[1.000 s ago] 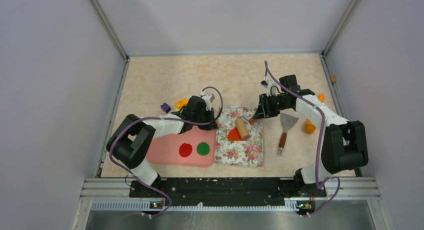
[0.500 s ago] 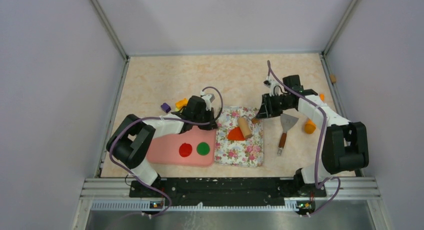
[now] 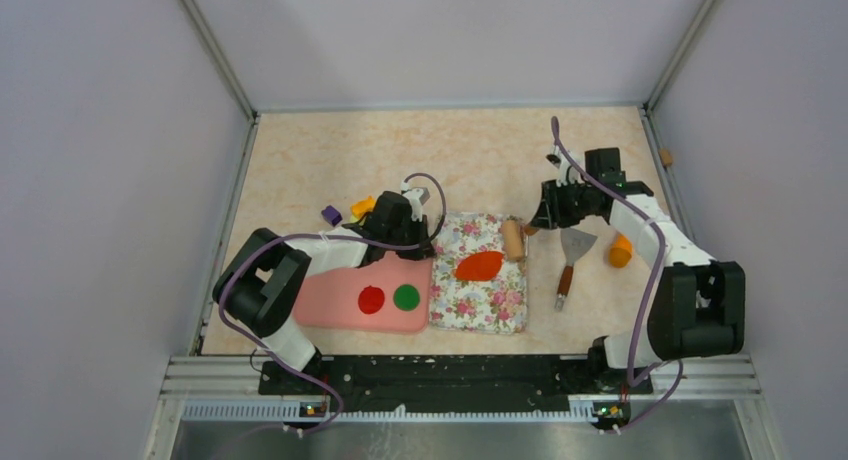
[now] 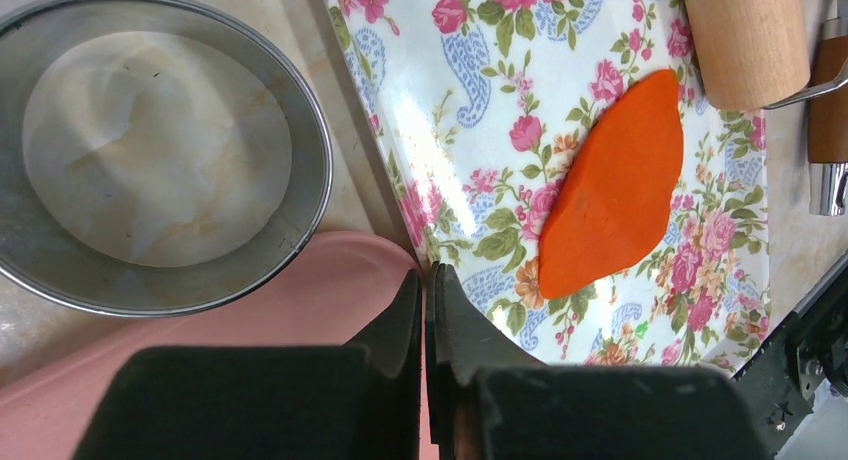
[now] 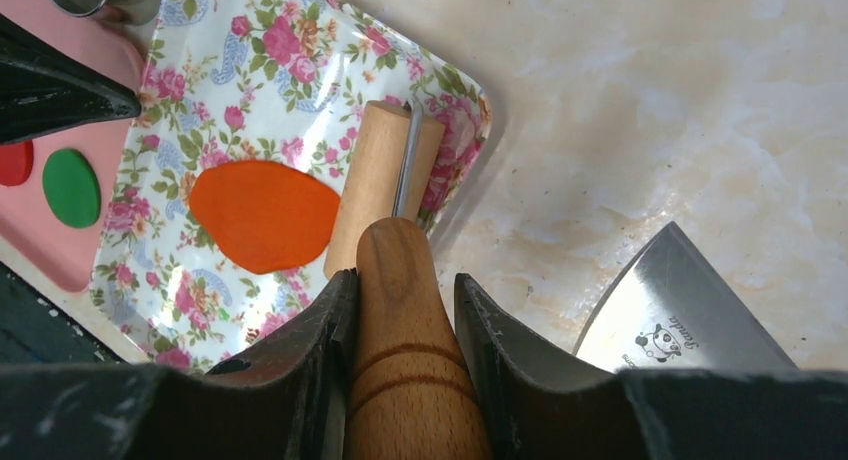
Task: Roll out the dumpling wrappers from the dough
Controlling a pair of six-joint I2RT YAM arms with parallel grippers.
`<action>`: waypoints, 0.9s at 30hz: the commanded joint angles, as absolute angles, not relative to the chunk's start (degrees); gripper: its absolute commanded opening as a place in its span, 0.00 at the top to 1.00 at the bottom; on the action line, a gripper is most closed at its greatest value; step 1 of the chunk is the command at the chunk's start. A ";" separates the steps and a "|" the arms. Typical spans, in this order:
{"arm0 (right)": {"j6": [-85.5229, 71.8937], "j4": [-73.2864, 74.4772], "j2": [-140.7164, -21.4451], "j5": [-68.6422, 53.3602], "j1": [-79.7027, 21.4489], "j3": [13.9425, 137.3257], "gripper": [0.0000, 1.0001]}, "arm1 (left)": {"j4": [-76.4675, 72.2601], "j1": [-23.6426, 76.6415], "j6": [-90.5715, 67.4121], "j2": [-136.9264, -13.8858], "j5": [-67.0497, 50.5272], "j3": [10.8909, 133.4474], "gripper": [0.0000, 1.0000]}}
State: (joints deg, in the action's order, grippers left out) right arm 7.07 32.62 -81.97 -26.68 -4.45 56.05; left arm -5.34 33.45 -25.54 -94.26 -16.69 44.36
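Note:
The dough (image 3: 481,266) is a flat orange-red oval on the floral tray (image 3: 478,305); it also shows in the left wrist view (image 4: 615,190) and the right wrist view (image 5: 265,215). My right gripper (image 3: 541,222) (image 5: 405,280) is shut on the wooden handle (image 5: 405,330) of a small rolling pin. Its barrel (image 3: 514,238) (image 5: 378,185) rests at the tray's far right edge, just off the dough. Red (image 3: 371,300) and green (image 3: 405,298) wrappers lie on the pink board (image 3: 330,305). My left gripper (image 3: 418,248) (image 4: 428,280) is shut and empty, tips at the seam between board and tray.
A metal ring cutter (image 4: 150,150) stands by the left gripper. A scraper (image 3: 568,260) lies right of the tray, its blade (image 5: 680,310) beside my right fingers. Orange pieces (image 3: 621,251) (image 3: 363,206) and a purple piece (image 3: 331,215) lie about. Walls enclose the table.
My right gripper has drawn the rolling pin back to the right, off the dough, to the tray's far right edge. The dough now shows as a wider, flatter oval. The left arm has not moved.

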 commanded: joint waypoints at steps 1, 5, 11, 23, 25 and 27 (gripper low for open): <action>17.12 39.93 -85.07 -8.54 -2.99 53.97 1.00 | -2.68 32.86 -22.35 -96.52 -10.70 42.22 1.00; 13.98 43.37 -81.99 -23.38 -3.28 61.76 1.00 | -2.81 32.80 -21.83 -96.53 -11.42 42.54 1.00; 13.00 47.47 -78.14 -37.96 -8.06 65.83 1.00 | -2.47 32.84 -21.53 -97.02 -11.73 43.01 1.00; 10.95 32.56 -77.30 -40.74 -15.65 58.41 1.00 | -1.66 32.84 -21.62 -97.68 -12.12 43.29 1.00; 10.80 31.04 -78.75 -40.92 -16.57 57.91 1.00 | -1.48 32.80 -21.62 -97.73 -12.19 43.25 1.00; 9.80 28.82 -79.71 -40.85 -17.09 56.95 1.00 | -1.36 32.82 -21.62 -97.80 -12.18 43.10 1.00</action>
State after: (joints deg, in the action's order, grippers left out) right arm 10.85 37.26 -78.70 -37.67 -15.42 57.60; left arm -6.13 33.45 -24.23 -94.41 -17.28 44.40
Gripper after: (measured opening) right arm 0.340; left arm 0.008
